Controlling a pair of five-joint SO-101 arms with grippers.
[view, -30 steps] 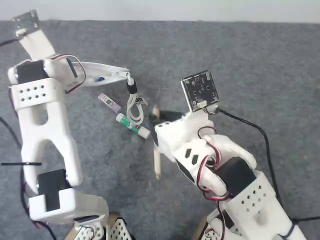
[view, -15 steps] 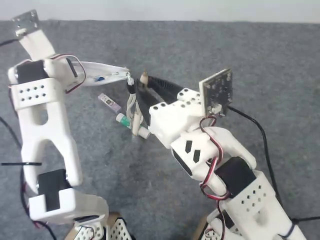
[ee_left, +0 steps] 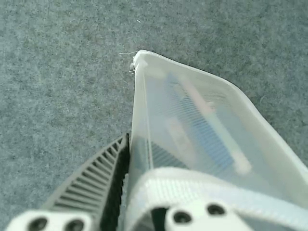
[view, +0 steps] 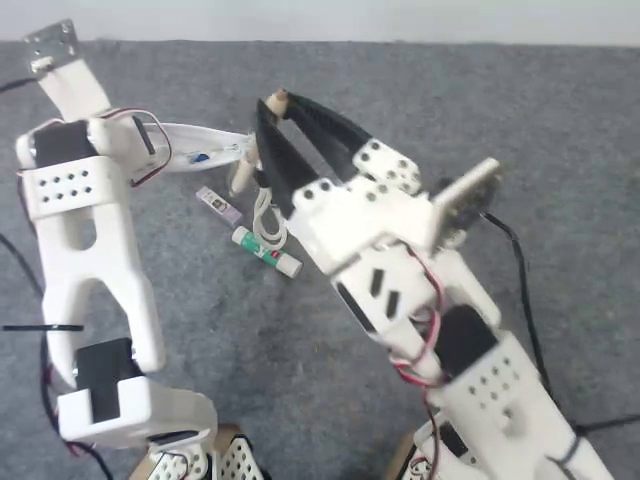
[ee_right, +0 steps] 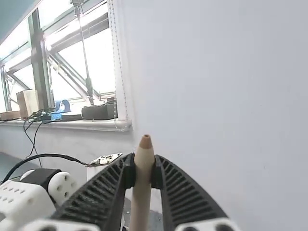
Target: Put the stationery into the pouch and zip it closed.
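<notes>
Right gripper (view: pixel 277 106) closed on a pencil (view: pixel 241 172), its 2 fingers pinching the shaft close to 1 end, so that only a short stub stands past the fingertips and the long remainder hangs down from the fingers. The pencil's long axis runs roughly across the gripper's own axis, and its free end points away from the fingertips, toward the other arm. That free end lies just beside the near end of the pouch (ee_left: pixel 202 120), where a cord (view: pixel 266 215) hangs from the zip. The high view does not show whether the 2 touch or how far the pencil is above the pouch. Left gripper (ee_left: pixel 134 154) closed on the pouch, clamping 1 edge and holding it out toward the right gripper; through the translucent wall several pieces show inside. The right gripper is the nearer one to the pouch's cord end, and the judgement is that the coming move turns on lining the pencil's axis with the pouch's length so the free end enters first. Below the right gripper, on the table (view: pixel 500 110), lie a glue stick (view: pixel 266 251) and a small purple-and-white piece (view: pixel 218 204), both outside the pouch.
</notes>
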